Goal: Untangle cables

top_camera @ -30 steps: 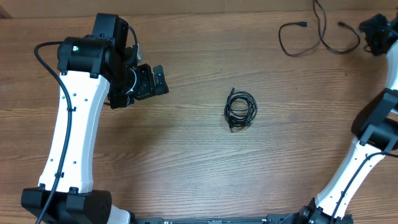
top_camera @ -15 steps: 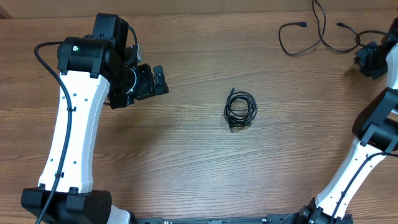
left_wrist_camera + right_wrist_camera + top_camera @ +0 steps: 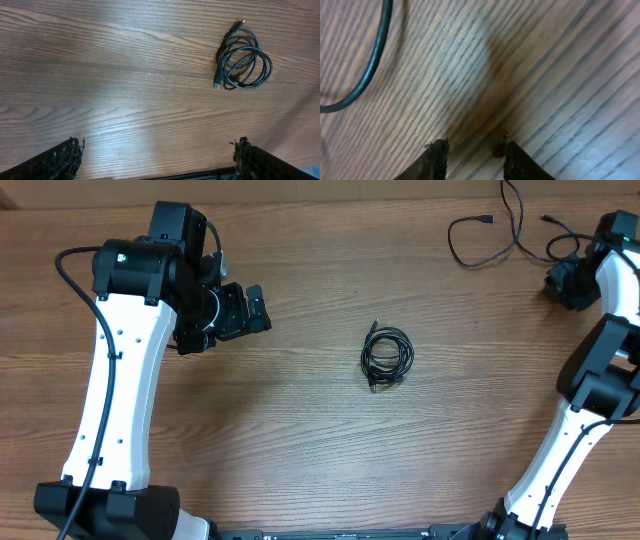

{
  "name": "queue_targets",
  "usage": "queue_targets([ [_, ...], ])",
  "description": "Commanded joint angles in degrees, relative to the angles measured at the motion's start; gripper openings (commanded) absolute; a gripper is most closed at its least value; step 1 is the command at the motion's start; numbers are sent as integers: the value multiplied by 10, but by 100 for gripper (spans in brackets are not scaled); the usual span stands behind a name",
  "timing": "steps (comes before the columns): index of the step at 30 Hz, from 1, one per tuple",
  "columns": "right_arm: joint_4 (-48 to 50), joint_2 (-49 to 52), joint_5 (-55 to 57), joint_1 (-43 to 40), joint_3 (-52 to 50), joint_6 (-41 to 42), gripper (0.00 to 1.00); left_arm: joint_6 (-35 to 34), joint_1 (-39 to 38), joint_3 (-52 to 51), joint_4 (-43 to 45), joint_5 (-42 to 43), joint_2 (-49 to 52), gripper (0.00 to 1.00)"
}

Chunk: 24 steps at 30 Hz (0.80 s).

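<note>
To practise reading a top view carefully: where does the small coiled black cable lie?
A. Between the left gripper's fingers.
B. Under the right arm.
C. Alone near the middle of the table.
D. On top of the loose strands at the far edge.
C: the coiled cable lies by itself on the table, apart from the left gripper and the loose strands.

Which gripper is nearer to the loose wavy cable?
Right. The right gripper is just beside the right end of the loose cable; the left gripper is far across the table.
</note>
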Motion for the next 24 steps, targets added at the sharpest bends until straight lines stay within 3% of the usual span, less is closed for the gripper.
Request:
queue_targets([
  [1,2,-16,45,1,-4,-2,33,5,-5,7,1,6,-11,100],
  [8,2,-14,47,1,-4,-2,24,5,-5,7,1,6,-11,100],
  [19,-28,9,48,3,-4,-3,20,5,-5,7,1,6,-11,100],
  [24,-55,5,72,-1,-2,-2,6,5,-5,7,1,6,-11,100],
])
